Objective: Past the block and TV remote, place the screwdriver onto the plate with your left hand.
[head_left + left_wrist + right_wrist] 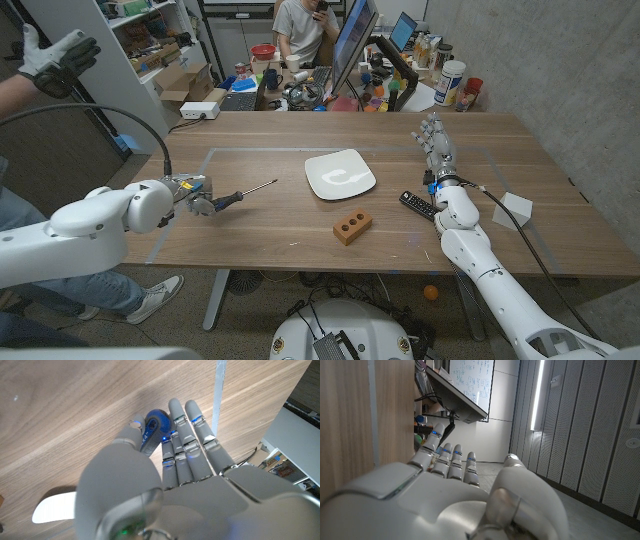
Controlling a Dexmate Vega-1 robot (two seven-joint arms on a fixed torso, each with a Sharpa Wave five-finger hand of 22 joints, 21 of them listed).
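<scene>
While our left hand grips the screwdriver by its blue handle at the table's nine o'clock side, its shaft points toward the plate at center. Our right hand, at three o'clock, stands open, holding nothing. The block sits at six o'clock, the TV remote just right of it.
</scene>
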